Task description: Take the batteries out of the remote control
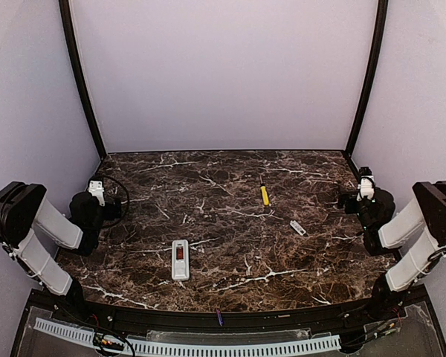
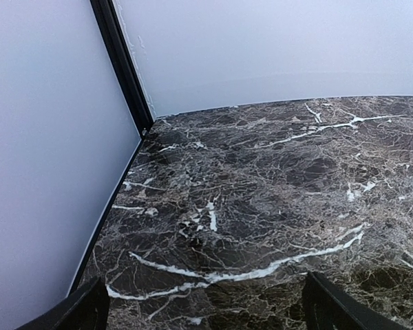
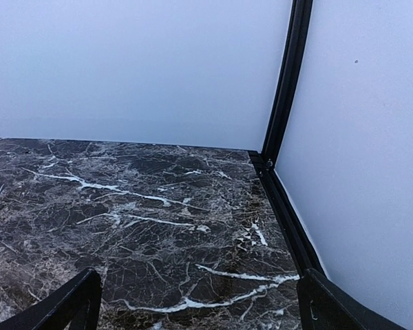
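Observation:
The white remote control (image 1: pixel 180 259) lies on the marble table near the front middle, with its open compartment face up. A reddish patch (image 1: pixel 180 253) shows in the compartment; I cannot tell if it is a battery. A dark purplish-blue pen-like object lies on the black front rim of the table. My left gripper (image 1: pixel 97 190) is at the far left, open and empty, and its wrist view (image 2: pixel 206 313) shows only marble between the fingers. My right gripper (image 1: pixel 366 183) is at the far right, open and empty, with bare marble below it (image 3: pixel 199 306).
A yellow stick (image 1: pixel 264 195) lies right of centre towards the back. A small flat grey cover (image 1: pixel 298 227) lies to the right of the remote. Grey walls with black corner posts (image 1: pixel 82 82) enclose the table.

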